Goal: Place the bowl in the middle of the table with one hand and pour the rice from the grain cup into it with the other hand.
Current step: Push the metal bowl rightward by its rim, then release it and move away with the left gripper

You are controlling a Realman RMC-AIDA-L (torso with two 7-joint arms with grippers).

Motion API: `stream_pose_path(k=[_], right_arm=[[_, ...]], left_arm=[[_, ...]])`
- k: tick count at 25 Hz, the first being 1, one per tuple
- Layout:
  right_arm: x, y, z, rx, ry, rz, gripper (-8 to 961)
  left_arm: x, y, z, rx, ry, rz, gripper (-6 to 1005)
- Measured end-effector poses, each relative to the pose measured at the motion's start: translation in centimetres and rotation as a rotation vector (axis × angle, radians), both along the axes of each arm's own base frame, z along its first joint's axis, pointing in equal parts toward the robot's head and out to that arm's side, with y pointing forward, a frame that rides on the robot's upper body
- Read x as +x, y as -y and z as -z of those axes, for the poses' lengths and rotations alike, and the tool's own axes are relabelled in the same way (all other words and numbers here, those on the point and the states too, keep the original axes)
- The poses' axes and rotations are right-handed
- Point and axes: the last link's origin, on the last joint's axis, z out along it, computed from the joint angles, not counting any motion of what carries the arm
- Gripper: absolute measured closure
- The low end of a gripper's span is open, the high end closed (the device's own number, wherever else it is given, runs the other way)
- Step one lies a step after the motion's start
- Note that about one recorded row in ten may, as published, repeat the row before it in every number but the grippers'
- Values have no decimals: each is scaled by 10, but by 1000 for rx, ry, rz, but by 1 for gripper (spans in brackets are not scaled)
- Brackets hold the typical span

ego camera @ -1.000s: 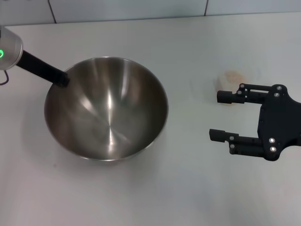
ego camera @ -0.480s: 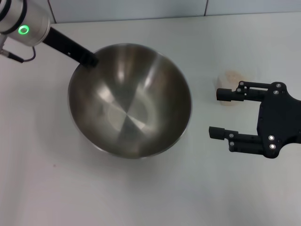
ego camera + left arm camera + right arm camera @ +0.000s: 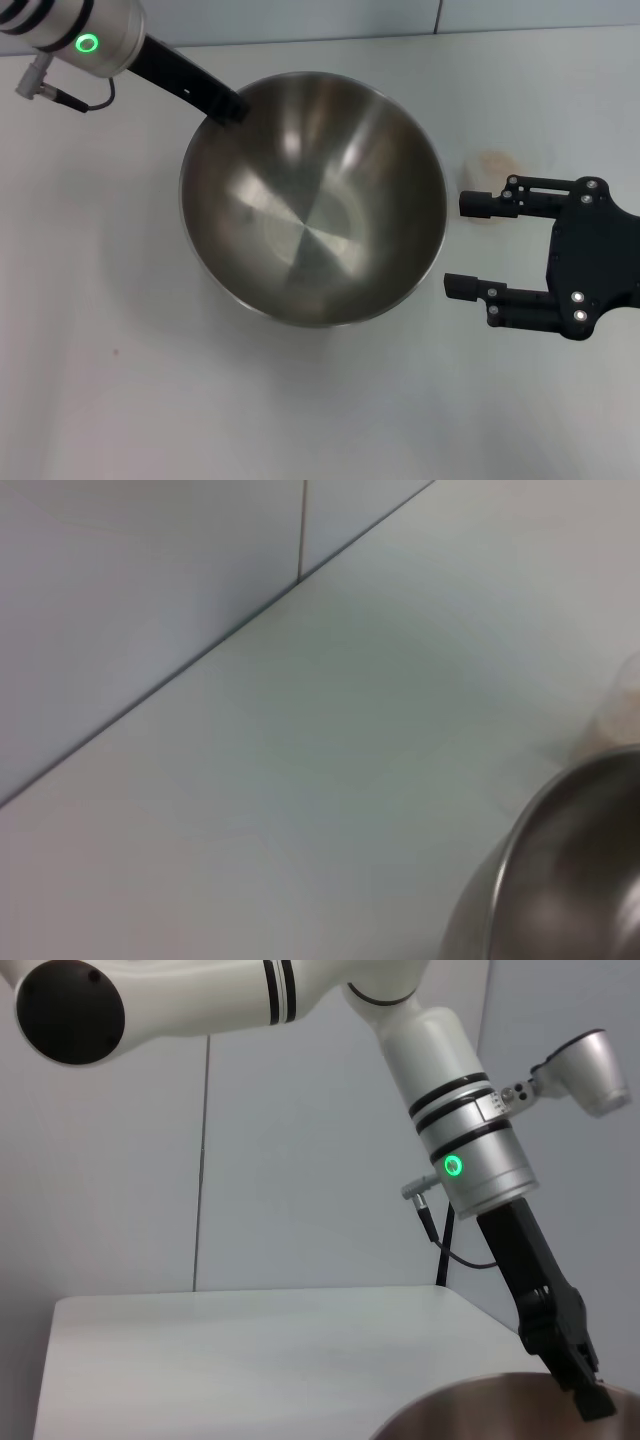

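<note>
The big steel bowl (image 3: pixel 313 197) sits left of centre over the white table (image 3: pixel 110 400), tilted. My left gripper (image 3: pixel 226 106) is shut on its far-left rim. In the right wrist view the same left gripper (image 3: pixel 568 1360) reaches down to the bowl's rim (image 3: pixel 490 1408). The left wrist view catches the bowl's edge (image 3: pixel 560 880) and the grain cup (image 3: pixel 624 708) beyond it. The clear grain cup (image 3: pixel 488 172) stands right of the bowl with pale rice (image 3: pixel 496 160) inside. My right gripper (image 3: pixel 458 245) is open just in front of the cup, one finger crossing it.
A grey tiled wall (image 3: pixel 300 18) runs along the table's far edge. The bowl's right rim lies close to the right gripper's fingertips (image 3: pixel 466 205).
My left gripper has carried the bowl to the right and farther back, toward the cup. The right gripper and the cup have stayed put.
</note>
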Motion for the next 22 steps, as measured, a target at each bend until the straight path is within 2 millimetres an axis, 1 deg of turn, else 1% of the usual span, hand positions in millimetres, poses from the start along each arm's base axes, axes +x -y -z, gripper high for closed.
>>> stream_pose_path(k=[5,6,22], right_arm=[[-1,-1,1,-6,-2,-8,284],[-2,-1,1,-10,-3,-11,284],[-1,-2,1,-8,-2,-17,285]], left_arm=[[0,-2,7,3,-10,16,953],[-3,-2,12,-5,3,5,952],[-7,-8,27,4,15,40,938]])
